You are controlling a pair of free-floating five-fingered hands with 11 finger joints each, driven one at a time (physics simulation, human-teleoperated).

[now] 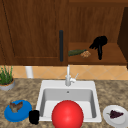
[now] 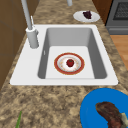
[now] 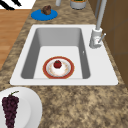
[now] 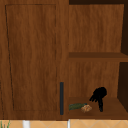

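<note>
My right hand (image 1: 99, 43) hangs inside the open right half of the wall cabinet, over its lower shelf (image 1: 112, 58), fingers relaxed and pointing down, holding nothing. Just left of the right hand (image 4: 99, 96) on that shelf lie a green cucumber (image 1: 76, 52) and a small brown lump (image 1: 85, 54). My left hand (image 1: 34, 116) is a dark shape low at the sink's front left corner, beside the blue plate (image 1: 11, 116). A large red ball (image 1: 67, 115) sits in front of the sink (image 1: 45, 86). In the basin lies a red-rimmed plate (image 2: 60, 68) with a small red fruit (image 2: 70, 62).
The cabinet's left door (image 1: 32, 30) is closed, its dark handle (image 1: 61, 45) by the opening. The blue plate holds a brown piece of food (image 1: 15, 106). A white plate (image 1: 110, 121) carries grapes (image 3: 10, 107). The faucet (image 1: 68, 76) stands behind the basin, a potted plant (image 1: 6, 78) far left.
</note>
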